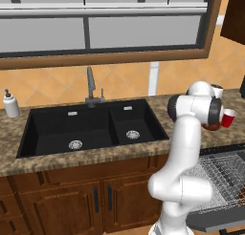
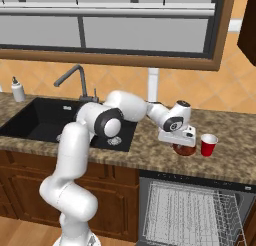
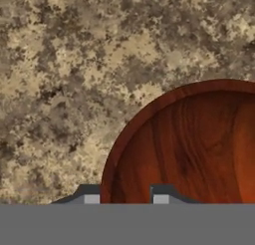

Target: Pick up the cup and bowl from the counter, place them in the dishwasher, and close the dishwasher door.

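The dark red-brown bowl (image 3: pixel 199 144) rests on the speckled counter (image 3: pixel 64 79), right of the sink. My gripper (image 3: pixel 125 199) is down over the bowl's near rim, one finger outside the wall and one inside, not yet shut on it. From the right base view, the gripper (image 2: pixel 182 141) hides most of the bowl (image 2: pixel 184 150). The red cup (image 2: pixel 208 144) stands upright just right of the bowl, untouched. In the left base view the cup (image 1: pixel 228 118) peeks out beside the arm's wrist. Below, the dishwasher (image 2: pixel 192 210) is open with its wire rack pulled out.
The black double sink (image 1: pixel 91 126) with its faucet (image 1: pixel 91 88) lies left of the arm. A white soap bottle (image 1: pixel 10 105) stands at the counter's far left. The lowered grey dishwasher door (image 1: pixel 213 220) juts out under the rack (image 1: pixel 222 174), next to wooden cabinets (image 1: pixel 86 200).
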Robot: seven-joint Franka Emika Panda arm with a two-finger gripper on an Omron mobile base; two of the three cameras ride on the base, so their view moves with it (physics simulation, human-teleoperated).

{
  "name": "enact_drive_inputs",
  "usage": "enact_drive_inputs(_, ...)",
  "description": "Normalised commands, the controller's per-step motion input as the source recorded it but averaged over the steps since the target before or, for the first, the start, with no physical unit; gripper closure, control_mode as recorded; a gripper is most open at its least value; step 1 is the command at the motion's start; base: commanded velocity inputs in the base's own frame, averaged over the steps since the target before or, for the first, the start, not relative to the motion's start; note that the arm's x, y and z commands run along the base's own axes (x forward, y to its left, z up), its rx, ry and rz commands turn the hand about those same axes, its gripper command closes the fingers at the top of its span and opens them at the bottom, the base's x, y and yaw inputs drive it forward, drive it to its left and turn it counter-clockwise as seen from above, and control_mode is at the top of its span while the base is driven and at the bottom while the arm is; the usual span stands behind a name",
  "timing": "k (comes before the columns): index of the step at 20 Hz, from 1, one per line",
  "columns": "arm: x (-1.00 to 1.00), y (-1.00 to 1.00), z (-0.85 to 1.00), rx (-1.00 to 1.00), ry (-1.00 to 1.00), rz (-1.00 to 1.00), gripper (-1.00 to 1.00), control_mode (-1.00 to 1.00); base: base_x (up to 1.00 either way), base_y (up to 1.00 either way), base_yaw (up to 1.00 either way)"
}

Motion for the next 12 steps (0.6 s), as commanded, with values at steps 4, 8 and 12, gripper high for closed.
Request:
enact_drive_inputs(4,-0.52,0.31,0.05,0.00,-0.11,0.07,1.00,-1.00,0.00,0.00,0.00)
enact_drive_inputs(8,-0.57,0.44,0.05,0.00,-0.09,0.11,1.00,-1.00,0.00,0.00,0.00)
enact_drive_inputs(12,-0.73,0.29,0.01,0.00,-0.06,0.11,1.00,-1.00,0.00,0.00,0.00)
